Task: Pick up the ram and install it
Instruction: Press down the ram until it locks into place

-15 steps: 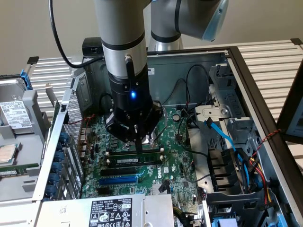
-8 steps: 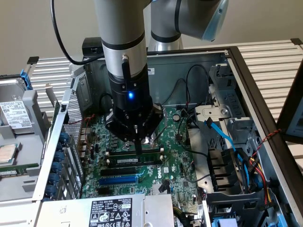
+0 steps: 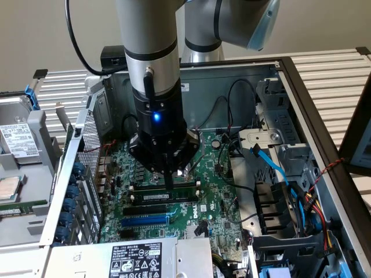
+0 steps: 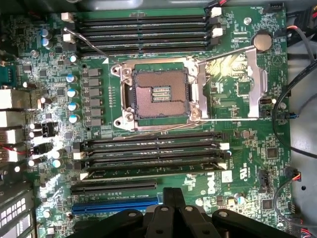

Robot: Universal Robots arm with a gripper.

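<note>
A: Any readable text showing? 
B: Barely. The Dell logo [image 4: 210, 184] is sitting in white on the motherboard [image 4: 277, 163], near the memory slots [image 4: 148, 153]. 
A: Stickers? 
B: The power supply label [image 3: 139, 259] is carrying certification marks and fine print, too small to read. The hard drive label [image 3: 17, 141] is showing unreadable print too.

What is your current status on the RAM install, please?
End effector shut, tips hovering above the board. RAM stick lying in a slot beneath it, nothing gripped. CPU socket open alongside; no obstruction seen.
</note>
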